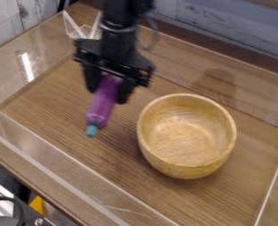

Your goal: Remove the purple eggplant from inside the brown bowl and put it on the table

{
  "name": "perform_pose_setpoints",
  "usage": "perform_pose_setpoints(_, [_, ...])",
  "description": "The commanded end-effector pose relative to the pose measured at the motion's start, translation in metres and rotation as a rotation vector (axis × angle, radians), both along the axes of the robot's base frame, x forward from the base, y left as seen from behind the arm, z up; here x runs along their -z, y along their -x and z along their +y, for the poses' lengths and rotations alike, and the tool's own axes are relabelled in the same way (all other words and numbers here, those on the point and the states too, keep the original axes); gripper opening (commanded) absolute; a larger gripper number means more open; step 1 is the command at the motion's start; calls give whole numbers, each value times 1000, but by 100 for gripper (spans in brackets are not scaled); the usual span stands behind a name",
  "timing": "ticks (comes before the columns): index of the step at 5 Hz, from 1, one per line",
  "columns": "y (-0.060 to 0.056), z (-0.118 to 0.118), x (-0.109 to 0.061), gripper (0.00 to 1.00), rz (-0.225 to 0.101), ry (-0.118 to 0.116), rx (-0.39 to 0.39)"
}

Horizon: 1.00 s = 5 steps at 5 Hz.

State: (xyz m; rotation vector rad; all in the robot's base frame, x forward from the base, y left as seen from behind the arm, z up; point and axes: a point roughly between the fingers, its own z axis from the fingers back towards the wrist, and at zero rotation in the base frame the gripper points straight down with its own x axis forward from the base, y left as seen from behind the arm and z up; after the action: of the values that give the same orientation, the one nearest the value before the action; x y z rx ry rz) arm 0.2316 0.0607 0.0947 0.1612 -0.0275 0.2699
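The black gripper point(110, 84) pinches the upper end of the small glossy purple toy eggplant point(101, 108), which hangs teal stem down over the wood-grain table point(47, 106), left of the empty round light-brown wooden bowl point(188, 134). It looks light, stiff and slippery, best gripped mid-body

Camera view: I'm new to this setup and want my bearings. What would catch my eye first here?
First, the black tool left of centre, pointing down and shut on the purple eggplant, which hangs tilted over the table with its teal tip lowest. Next, the brown bowl to its right, with nothing in it, sitting on the wood-grain top inside clear acrylic walls.
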Motion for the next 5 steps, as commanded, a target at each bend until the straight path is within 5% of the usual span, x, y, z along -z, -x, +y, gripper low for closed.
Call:
perform_pose_setpoints(1, [-5, 15, -9, 0, -75, -25, -12])
perform_pose_setpoints(4, [3, 28, -9, 0, -73, -45, 36])
perform_pose_setpoints(5, [7, 30, 7, 0, -80, -52, 52])
